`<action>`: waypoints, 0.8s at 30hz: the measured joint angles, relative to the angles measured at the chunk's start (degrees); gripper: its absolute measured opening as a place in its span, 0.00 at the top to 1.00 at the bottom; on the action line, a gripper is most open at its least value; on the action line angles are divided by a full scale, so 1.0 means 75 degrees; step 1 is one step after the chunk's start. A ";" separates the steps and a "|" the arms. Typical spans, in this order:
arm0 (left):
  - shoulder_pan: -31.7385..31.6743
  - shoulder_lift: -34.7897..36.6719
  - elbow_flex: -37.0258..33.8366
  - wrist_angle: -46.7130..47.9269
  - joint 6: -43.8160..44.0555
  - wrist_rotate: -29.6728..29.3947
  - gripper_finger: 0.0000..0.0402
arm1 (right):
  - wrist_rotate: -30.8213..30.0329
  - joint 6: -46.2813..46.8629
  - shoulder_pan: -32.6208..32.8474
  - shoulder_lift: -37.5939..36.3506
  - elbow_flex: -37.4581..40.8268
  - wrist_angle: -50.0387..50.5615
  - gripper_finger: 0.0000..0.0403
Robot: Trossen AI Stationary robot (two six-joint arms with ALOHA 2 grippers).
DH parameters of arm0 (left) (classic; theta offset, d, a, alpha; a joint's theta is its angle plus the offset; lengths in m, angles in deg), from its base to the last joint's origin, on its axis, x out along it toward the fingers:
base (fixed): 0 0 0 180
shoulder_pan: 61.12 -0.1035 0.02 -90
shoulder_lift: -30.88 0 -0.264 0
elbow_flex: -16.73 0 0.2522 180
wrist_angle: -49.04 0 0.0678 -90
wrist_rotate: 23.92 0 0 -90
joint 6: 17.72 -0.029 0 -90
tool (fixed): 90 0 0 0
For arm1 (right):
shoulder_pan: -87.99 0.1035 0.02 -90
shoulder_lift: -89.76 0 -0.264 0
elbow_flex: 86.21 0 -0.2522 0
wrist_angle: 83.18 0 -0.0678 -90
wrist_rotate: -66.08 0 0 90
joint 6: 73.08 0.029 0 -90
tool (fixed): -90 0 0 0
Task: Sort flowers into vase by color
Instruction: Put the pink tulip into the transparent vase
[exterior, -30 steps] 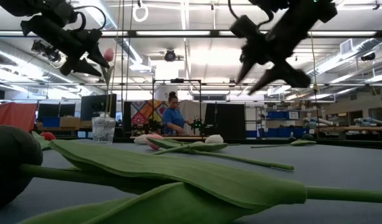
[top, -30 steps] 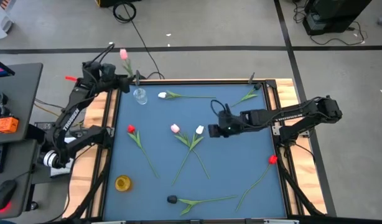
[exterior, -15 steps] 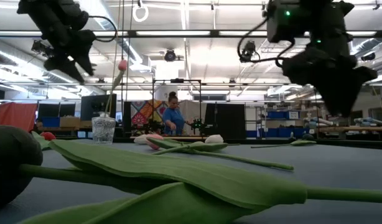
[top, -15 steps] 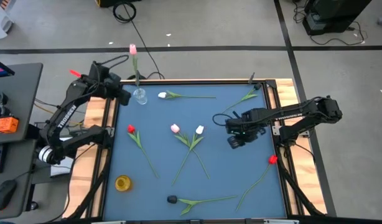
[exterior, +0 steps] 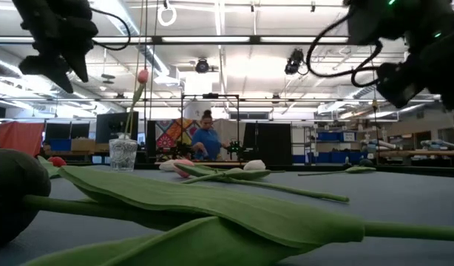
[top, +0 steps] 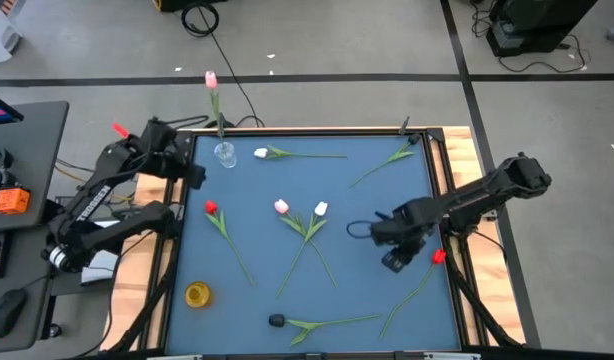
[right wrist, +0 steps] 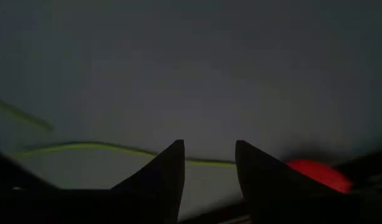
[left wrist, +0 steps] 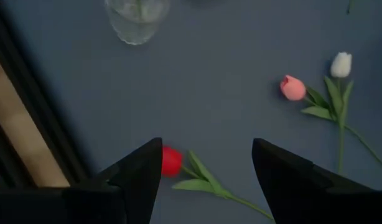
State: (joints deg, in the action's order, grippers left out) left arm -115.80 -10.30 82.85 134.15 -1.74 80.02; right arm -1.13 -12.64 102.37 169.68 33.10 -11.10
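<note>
A clear glass vase (top: pixel 224 153) stands near the table's far left corner. One pink tulip (top: pixel 211 79) stands in it, leaning on the rim. My left gripper (top: pixel 192 170) hovers open just left of the vase, above a red tulip (left wrist: pixel 171 160). A pink tulip (top: pixel 281 207) and a white tulip (top: pixel 321 209) lie in the middle with crossed stems. Another white tulip (top: pixel 261 153) lies by the far edge. My right gripper (top: pixel 395 260) is open and low over the table, beside a red tulip (top: pixel 439 257) at the right edge, whose head (right wrist: pixel 318 174) shows in the right wrist view.
A small yellow vase (top: pixel 197 294) stands near the near left corner. A dark-headed flower (top: pixel 276 321) lies along the near edge, and another dark-headed flower lies near the far right corner. Black rails frame the blue mat (top: pixel 367 300).
My left gripper has let go of the pink tulip, which now stands in the glass vase, and has drawn back toward the table's left edge. My right gripper has moved from the table's middle toward the near right, down by the red tulip at the right edge.
</note>
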 joint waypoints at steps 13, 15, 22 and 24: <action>0.2826 0.0224 0.0000 -0.2202 0.2767 -0.0530 0.47 | -0.2500 0.4435 0.1189 0.0000 -0.0003 -0.2898 0.62; 0.3320 0.0080 0.0000 -0.2538 0.2876 -0.0755 0.48 | -0.2508 0.4751 0.1317 0.0000 -0.0003 -0.3140 0.62; 0.4733 -0.0741 -0.0003 -0.3036 0.2820 -0.1741 0.49 | -0.3919 0.4658 0.1789 0.0021 -0.0003 -0.4018 0.62; 0.4958 -0.1024 -0.0031 -0.3303 0.2580 -0.1996 0.49 | -0.4886 0.3097 0.1534 0.0127 -0.0003 -0.4760 0.62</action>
State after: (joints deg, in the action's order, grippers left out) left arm -78.61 -17.99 82.61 109.38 17.61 65.06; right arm -37.77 10.59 113.87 170.63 33.07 -46.80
